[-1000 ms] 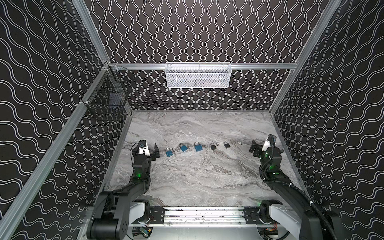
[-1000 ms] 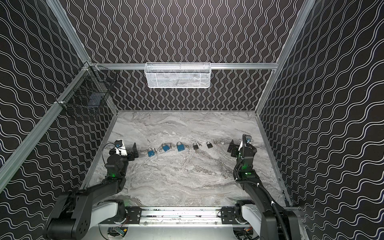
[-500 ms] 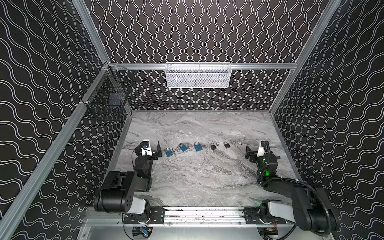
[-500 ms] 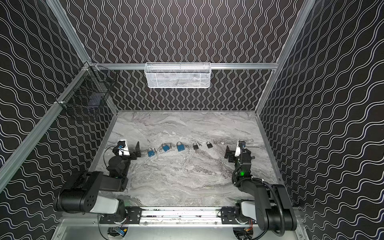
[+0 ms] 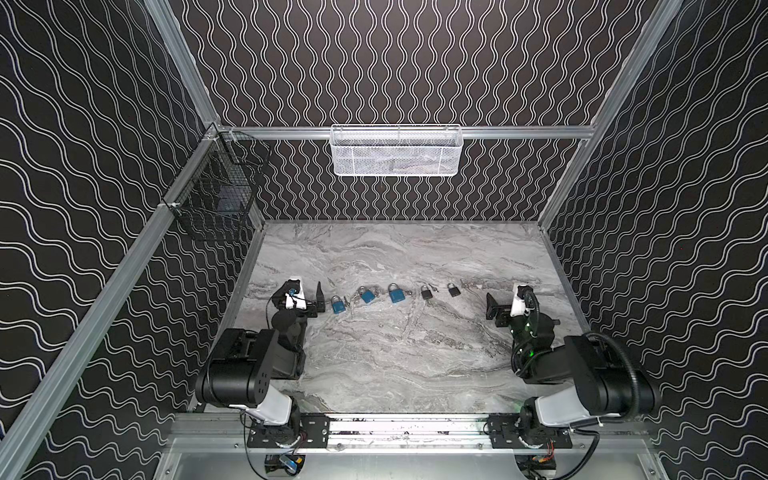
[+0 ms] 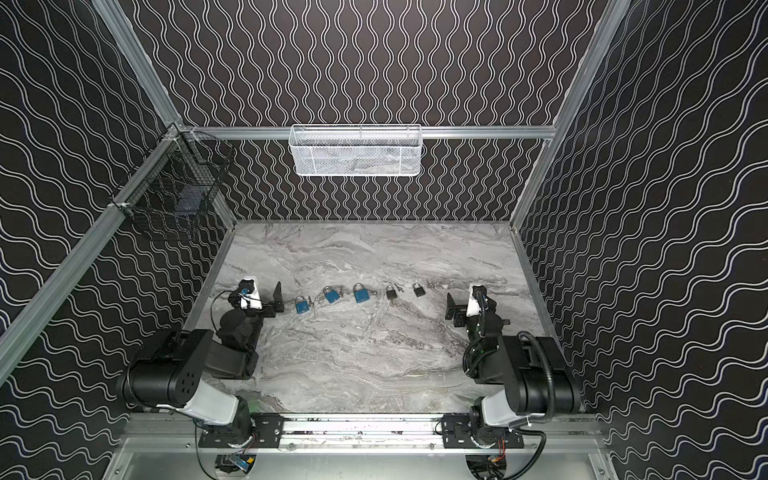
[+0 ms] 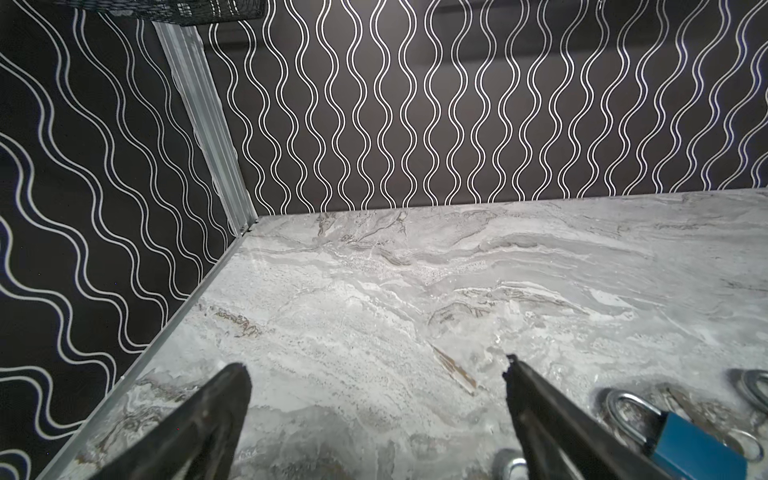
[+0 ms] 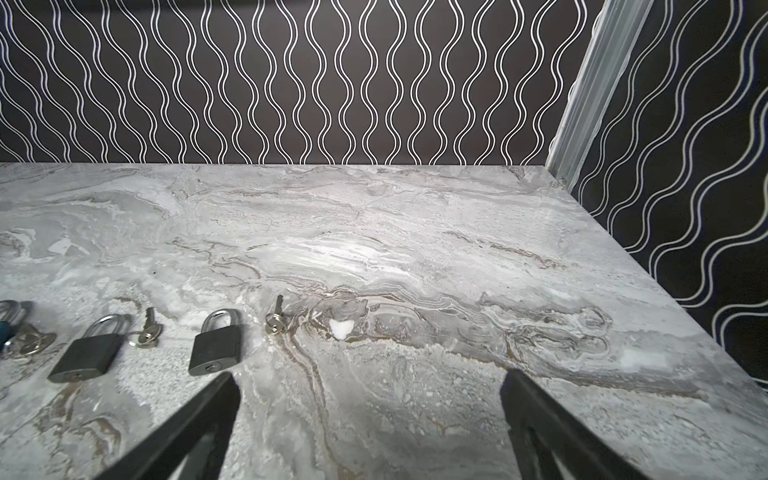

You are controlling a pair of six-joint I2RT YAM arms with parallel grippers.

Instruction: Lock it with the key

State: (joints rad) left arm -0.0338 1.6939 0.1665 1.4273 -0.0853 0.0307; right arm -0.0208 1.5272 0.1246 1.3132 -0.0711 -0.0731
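My left gripper [image 7: 374, 370] and right gripper [image 8: 370, 382] gape empty at either end of a row on the table [image 5: 395, 365]: three blue padlocks [image 5: 367, 296], two black padlocks [image 8: 216, 349], loose keys [image 8: 276, 320]. The black wire basket [image 5: 216, 195] holds something dark; what lies in the white basket [image 5: 396, 151] is unclear.

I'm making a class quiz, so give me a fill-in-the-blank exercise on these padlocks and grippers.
The table holds ___ blue padlocks.
The two padlocks nearest the right gripper are ___.
The left gripper and right gripper both stand ___ and empty.
The basket on the back rail is ___.
Missing words: three, black, open, white.
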